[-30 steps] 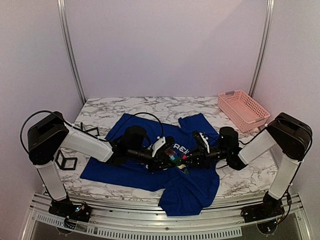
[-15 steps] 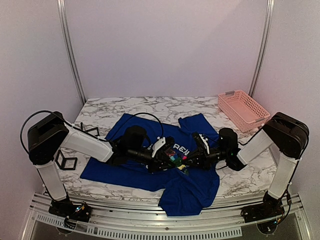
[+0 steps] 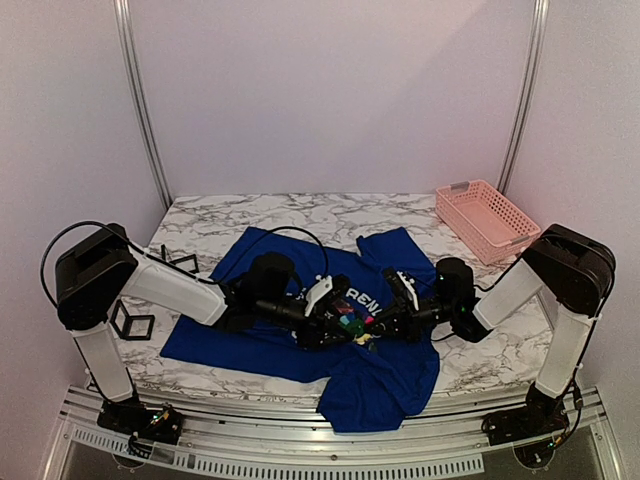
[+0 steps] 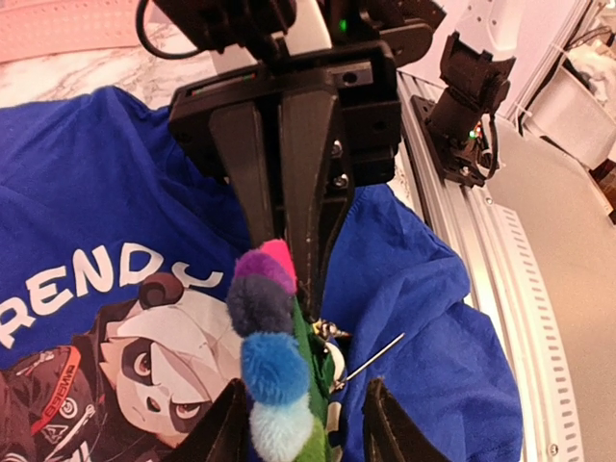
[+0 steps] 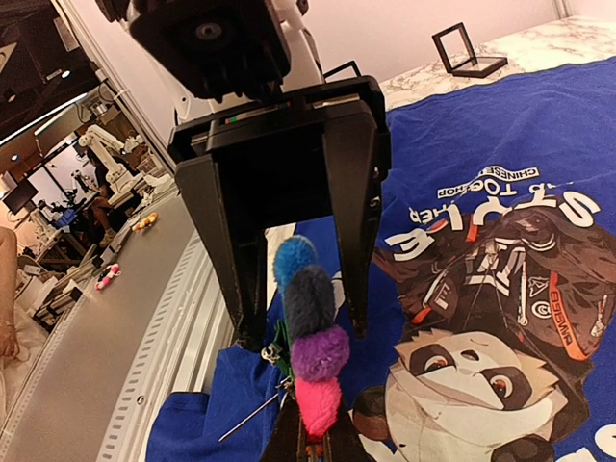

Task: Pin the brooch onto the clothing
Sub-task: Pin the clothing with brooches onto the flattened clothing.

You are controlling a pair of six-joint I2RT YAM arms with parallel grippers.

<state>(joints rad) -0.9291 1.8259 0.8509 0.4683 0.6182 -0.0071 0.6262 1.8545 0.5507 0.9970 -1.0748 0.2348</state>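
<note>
We see the right gripper point(image 5: 310, 438) clamped on the pink end of the small multicoloured flower-shaped brooch point(image 5: 310, 318). It holds the brooch over the panda print of the royal-blue printed T-shirt point(image 3: 230, 340), which is spread toward the front edge of the white marble table point(image 3: 300, 210). The left gripper point(image 4: 306, 387) has its fingers apart on either side of the brooch, whose thin metal pin point(image 4: 371, 361) juts out.

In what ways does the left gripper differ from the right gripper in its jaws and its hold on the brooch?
The left gripper has its jaws apart; the right gripper has them closed. The left gripper's fingers flank the brooch, while the right gripper clamps its pink end. Both meet nose to nose low over the blue T-shirt.
</note>
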